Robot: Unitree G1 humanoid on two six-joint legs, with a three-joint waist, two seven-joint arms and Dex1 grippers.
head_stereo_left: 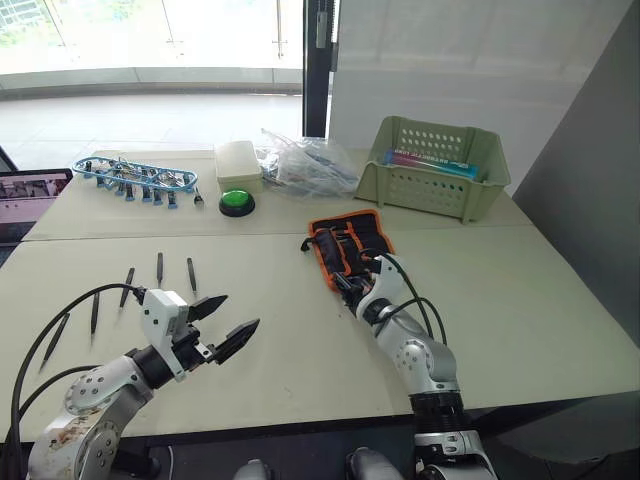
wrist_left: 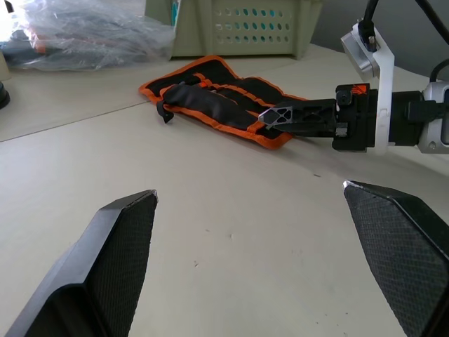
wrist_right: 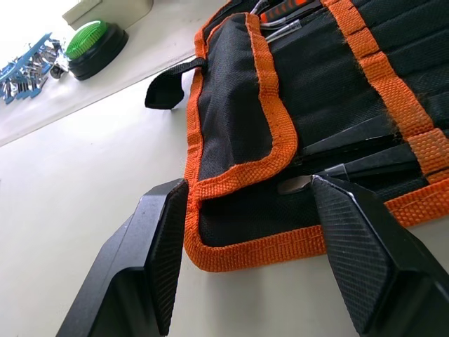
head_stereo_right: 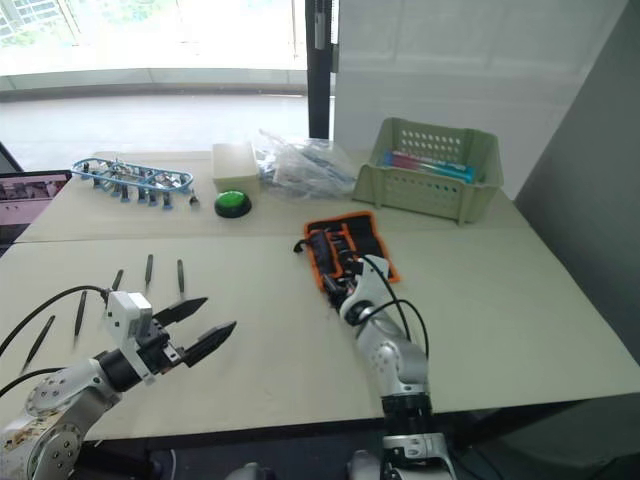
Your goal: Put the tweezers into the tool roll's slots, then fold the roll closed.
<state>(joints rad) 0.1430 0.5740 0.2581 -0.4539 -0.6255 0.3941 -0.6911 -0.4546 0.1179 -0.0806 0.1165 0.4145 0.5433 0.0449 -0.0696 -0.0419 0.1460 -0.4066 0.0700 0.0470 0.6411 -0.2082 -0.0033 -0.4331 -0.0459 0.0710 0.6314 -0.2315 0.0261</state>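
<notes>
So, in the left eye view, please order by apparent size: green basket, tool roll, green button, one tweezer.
1. Green basket
2. Tool roll
3. Green button
4. Tweezer, thinnest; nearer the camera, so its rank against the button is unsure.

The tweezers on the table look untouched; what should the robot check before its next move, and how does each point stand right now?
1. Tweezers free to pick: ok, five lie loose on the table.
2. Left tool open: ok, holding nothing.
3. Left tool over a tweezer: not ok, it hangs beside them.
4. Tool roll lying open: ok, slots face up.
5. Right tool clear of the roll: not ok, open at its orange edge.
6. Free slots: cannot tell.
</notes>
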